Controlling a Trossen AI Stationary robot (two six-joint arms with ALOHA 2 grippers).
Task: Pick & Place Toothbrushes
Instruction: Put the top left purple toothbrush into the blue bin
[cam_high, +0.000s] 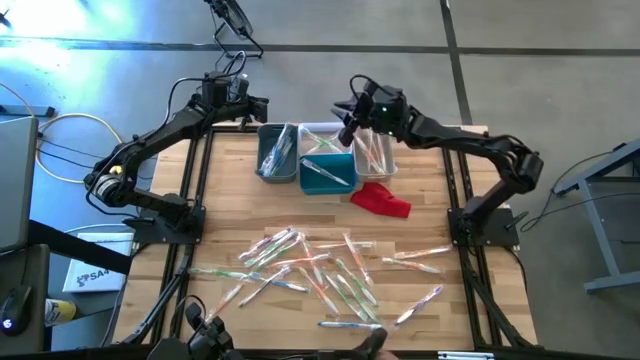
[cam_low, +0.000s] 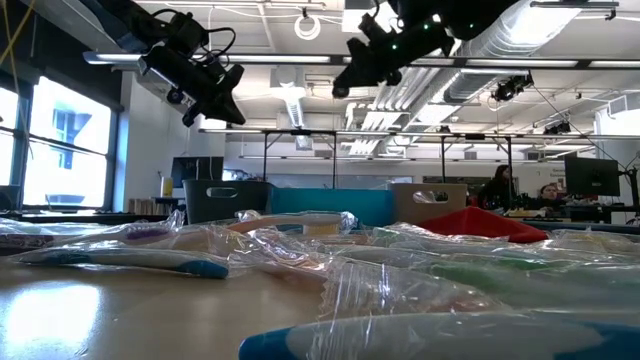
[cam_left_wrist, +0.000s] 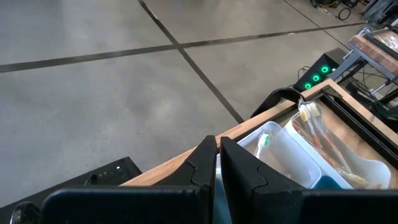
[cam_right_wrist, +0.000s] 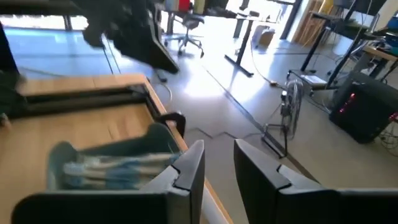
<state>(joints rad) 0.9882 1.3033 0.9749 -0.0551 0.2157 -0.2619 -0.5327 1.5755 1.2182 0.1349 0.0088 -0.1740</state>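
Toothbrushes (cam_high: 320, 275) near table's (cam_high: 440, 310) front edge

From the low camera I see the toothbrushes (cam_low: 330, 270) only as a blurred wrapper heap; the nearest one (cam_low: 440, 340) is cut off by the bottom edge.

floor (cam_high: 120, 25): grey concrete, dark seams | windows (cam_low: 55, 135): bright, at one side | ceiling (cam_low: 560, 70): exposed ducts, strip lights | office chair (cam_right_wrist: 189, 25), desks beyond | tabletop (cam_high: 420, 215): pale wood
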